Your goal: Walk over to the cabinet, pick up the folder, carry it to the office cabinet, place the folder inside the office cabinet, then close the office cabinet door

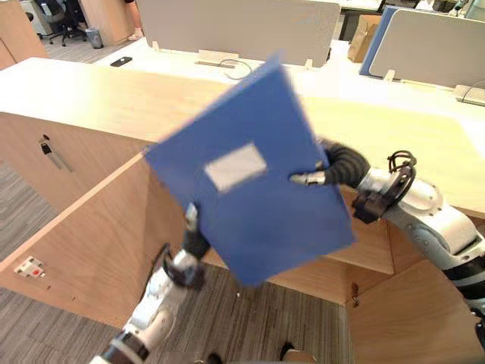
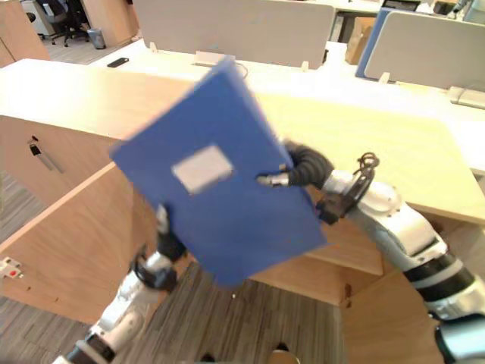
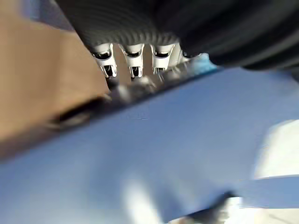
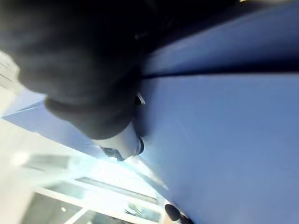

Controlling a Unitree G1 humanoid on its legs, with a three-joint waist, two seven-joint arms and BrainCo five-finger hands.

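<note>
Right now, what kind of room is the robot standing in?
Most likely an office: long wooden desks, grey divider panels standing between them, a dark office chair in the far corner, and a blue folder being carried.

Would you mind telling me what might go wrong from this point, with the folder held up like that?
1. The blue folder is tilted and gripped at its edges: the right hand pinches the right edge, the left hand the lower left edge. It might slip or twist free.
2. The open wooden door stands just below; the folder's lower corner could catch on it when lowered.
3. The folder blocks much of the head views, so aiming may suffer.
</note>
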